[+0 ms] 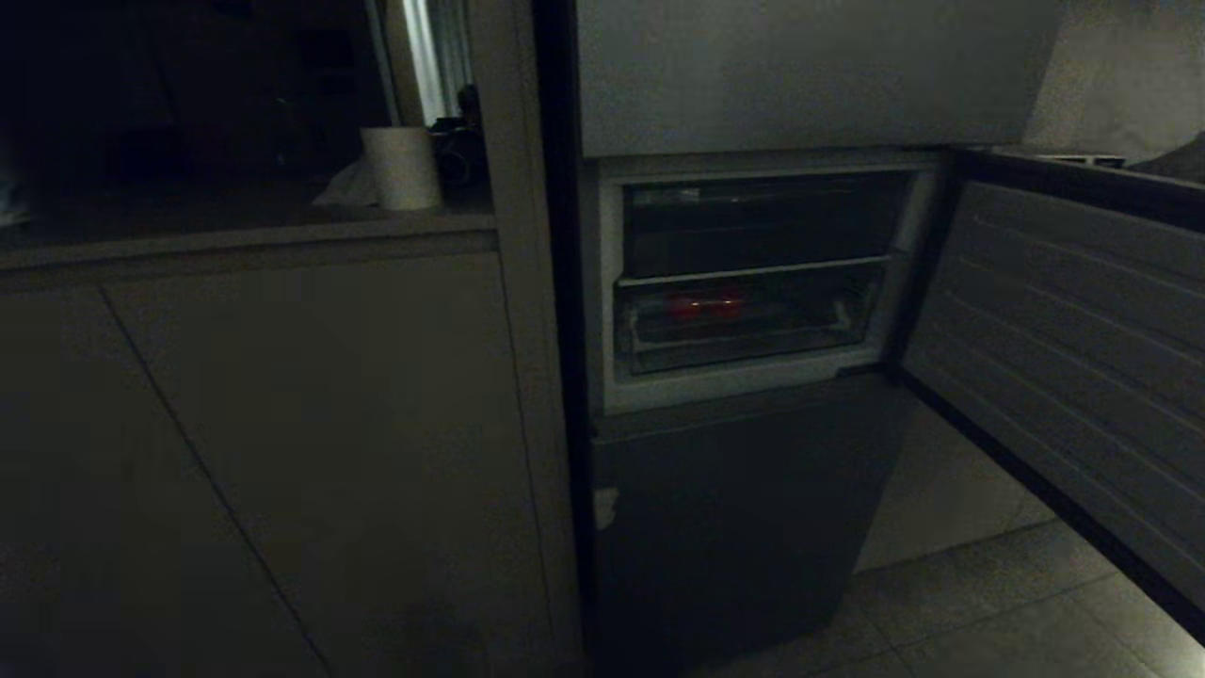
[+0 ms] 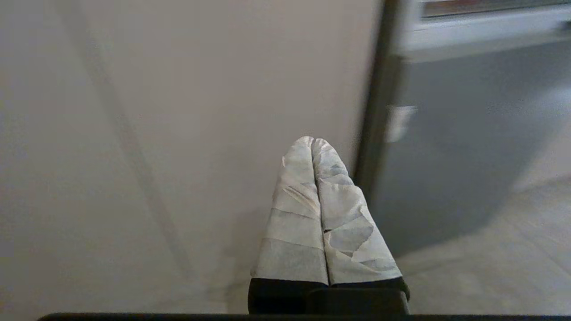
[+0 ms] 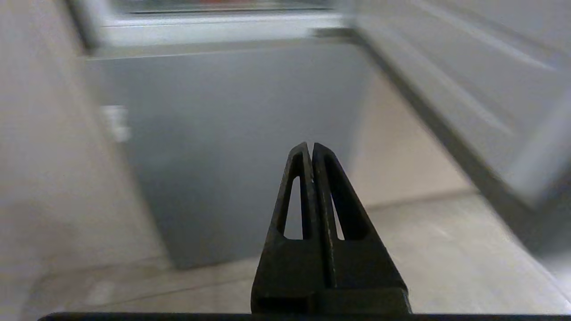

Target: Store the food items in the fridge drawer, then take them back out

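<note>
**In the open fridge: food stored, both arms parked**

Head view: the food items [image 1: 704, 306] lie inside the fridge drawer [image 1: 744, 325], pushed in; reaching blindly risks striking the open door [image 1: 1064, 348].
Left wrist view: left end effector [image 2: 313, 141] closed, empty, facing the cabinet [image 2: 200, 111].
Right wrist view: right end effector [image 3: 310, 146] closed, empty, held low before the fridge [image 3: 232, 133].

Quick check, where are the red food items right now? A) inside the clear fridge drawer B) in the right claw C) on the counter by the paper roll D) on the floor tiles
A: in the head view the red food items sit behind the clear front of the fridge drawer, with the fridge door swung open.
</note>
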Controlling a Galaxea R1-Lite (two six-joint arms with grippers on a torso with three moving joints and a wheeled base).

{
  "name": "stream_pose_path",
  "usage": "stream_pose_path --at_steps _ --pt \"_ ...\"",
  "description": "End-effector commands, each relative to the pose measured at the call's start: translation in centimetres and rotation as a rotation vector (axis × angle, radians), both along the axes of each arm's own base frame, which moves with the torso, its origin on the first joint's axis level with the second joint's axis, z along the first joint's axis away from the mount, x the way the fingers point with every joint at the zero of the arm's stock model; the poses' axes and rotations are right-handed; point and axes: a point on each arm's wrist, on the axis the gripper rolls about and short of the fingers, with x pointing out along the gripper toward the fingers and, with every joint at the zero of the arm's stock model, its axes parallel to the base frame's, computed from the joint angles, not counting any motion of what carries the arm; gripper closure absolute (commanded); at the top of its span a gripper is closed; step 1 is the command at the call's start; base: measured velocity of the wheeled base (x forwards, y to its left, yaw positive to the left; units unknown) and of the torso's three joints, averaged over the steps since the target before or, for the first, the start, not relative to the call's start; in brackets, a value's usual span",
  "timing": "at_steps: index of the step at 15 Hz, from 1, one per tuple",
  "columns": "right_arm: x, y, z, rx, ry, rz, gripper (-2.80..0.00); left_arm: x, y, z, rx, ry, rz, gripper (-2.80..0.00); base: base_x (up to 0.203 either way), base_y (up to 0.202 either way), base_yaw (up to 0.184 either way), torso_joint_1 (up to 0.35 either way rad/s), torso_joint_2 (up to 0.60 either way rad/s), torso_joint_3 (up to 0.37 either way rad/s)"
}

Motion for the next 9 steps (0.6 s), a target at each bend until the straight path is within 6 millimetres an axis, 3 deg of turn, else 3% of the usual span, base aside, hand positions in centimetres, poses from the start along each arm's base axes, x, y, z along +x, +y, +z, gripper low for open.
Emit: stream_pose_path --at_steps 1,7,9 --pt "0.01 0.0 0.01 0.0 0.0 0.001 0.0 0.0 0.0 0.01 0.0 -0.001 0.001 0.0 0.0 -0.008 0.176 -0.002 0.0 0.002" --pt "0.01 0.0 0.01 -0.002 0.0 0.002 0.0 0.0 0.0 0.0 0.0 0.0 0.001 0.0 0.0 -0.007 0.17 0.003 0.0 0.0" --pt "0.01 0.02 0.0 -0.014 0.001 0.007 0.0 0.0 0.0 0.01 0.0 -0.001 0.001 0.0 0.006 -0.004 0.098 0.002 0.0 0.003"
